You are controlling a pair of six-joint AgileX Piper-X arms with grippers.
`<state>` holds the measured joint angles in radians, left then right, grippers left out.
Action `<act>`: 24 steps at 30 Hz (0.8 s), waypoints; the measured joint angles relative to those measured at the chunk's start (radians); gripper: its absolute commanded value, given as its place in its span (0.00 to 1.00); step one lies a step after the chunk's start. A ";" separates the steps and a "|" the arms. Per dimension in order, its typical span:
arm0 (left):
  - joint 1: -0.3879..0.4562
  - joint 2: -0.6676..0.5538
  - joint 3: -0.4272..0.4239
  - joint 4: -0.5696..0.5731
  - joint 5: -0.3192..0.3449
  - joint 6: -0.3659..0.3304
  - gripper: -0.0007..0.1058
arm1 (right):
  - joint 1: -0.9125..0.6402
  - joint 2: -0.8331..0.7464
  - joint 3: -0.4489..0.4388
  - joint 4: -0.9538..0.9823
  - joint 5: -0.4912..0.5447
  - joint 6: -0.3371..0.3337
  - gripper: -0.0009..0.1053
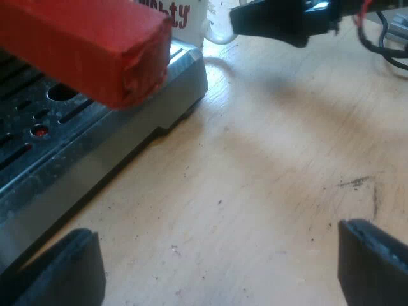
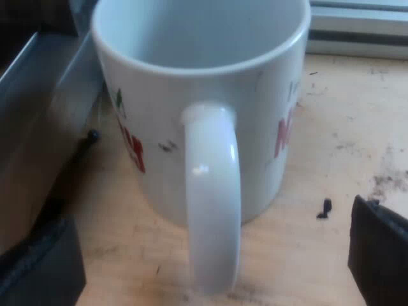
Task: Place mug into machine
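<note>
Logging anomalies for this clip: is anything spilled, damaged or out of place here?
Only a small mess: dark crumbs, possibly coffee grounds, lie scattered on the table beside the mug. The mug stands upright, empty and looks undamaged.

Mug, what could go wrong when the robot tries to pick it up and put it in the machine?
The right gripper is open on either side of the mug's smooth handle; pinched there, the mug might slip or swing.
The mug stands close beside the machine's edge and could knock it when lifted.
The red handle end sticks out over the drip tray; the mug may bump it.
</note>
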<state>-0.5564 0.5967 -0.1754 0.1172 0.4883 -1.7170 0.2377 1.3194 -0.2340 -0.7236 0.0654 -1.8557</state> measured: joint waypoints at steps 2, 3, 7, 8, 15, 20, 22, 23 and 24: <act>0.000 0.000 0.000 0.000 0.000 0.000 0.73 | 0.000 0.035 -0.031 -0.008 0.004 0.000 0.81; 0.000 0.000 0.000 0.000 0.000 0.000 0.73 | 0.000 0.055 -0.053 -0.010 0.005 0.000 0.81; 0.000 0.000 0.000 0.000 0.000 0.000 0.73 | 0.000 0.117 -0.115 -0.015 0.005 0.013 0.81; 0.000 0.000 0.000 0.000 0.000 0.000 0.73 | 0.000 0.122 -0.118 -0.015 0.005 0.018 0.81; 0.000 0.000 0.000 0.000 0.000 0.000 0.73 | 0.000 0.141 -0.125 0.012 0.005 0.061 0.62; 0.000 0.000 0.000 0.000 0.000 0.000 0.73 | 0.000 0.141 -0.127 0.046 0.005 0.063 0.25; 0.000 0.000 0.000 0.000 0.000 0.000 0.73 | 0.000 0.141 -0.127 0.065 0.005 0.063 0.13; 0.000 0.000 0.000 0.000 0.000 0.000 0.73 | 0.000 0.141 -0.127 0.069 0.005 0.063 0.12; 0.000 0.000 0.000 0.000 0.000 0.000 0.73 | 0.000 0.141 -0.127 0.074 0.005 0.063 0.01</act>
<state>-0.5564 0.5967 -0.1754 0.1172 0.4883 -1.7170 0.2377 1.4608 -0.3607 -0.6495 0.0706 -1.7932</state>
